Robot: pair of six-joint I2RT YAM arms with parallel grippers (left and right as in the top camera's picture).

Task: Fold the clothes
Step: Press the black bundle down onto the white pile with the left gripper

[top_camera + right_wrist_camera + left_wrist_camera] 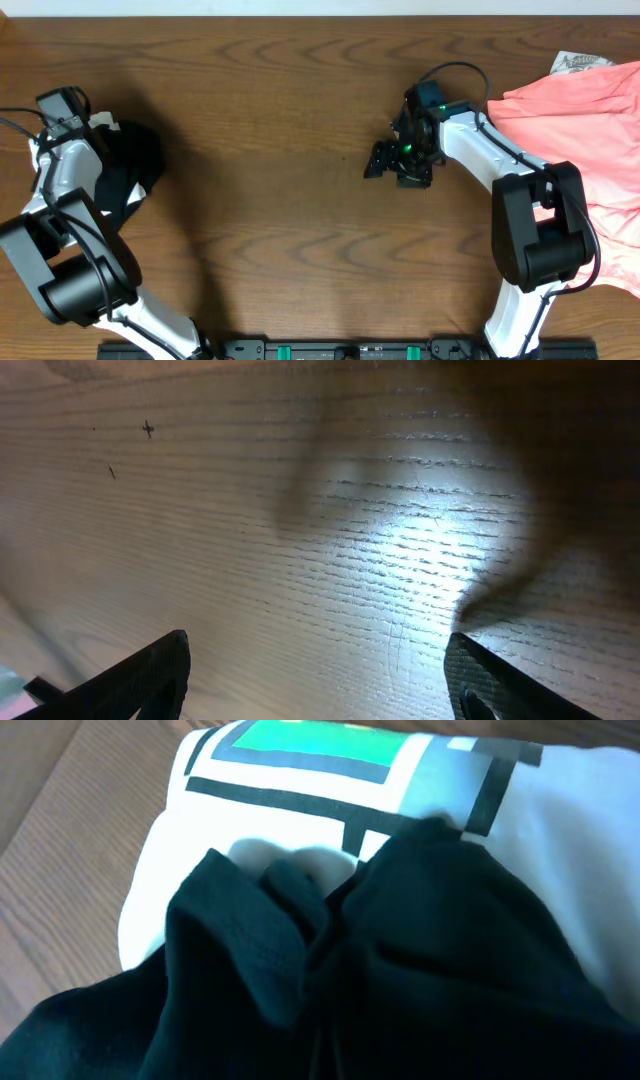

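Observation:
A black shirt (135,165) lies bunched at the table's far left, on top of a white garment with green and black print (300,780). My left gripper (95,135) is down in this heap. In the left wrist view the black shirt (400,960) fills the lower frame and hides the jaws, and its folds draw in toward them, so the gripper is shut on it. My right gripper (385,160) hovers over bare wood right of centre. It is open, with its fingers (150,675) wide apart and nothing between them. Salmon-pink clothes (590,130) are piled at the right edge.
A bit of white printed fabric (578,62) peeks out behind the pink pile at the top right. The right arm's base link (540,225) stands in front of that pile. Brown wooden table (280,200) spans the middle between the two arms.

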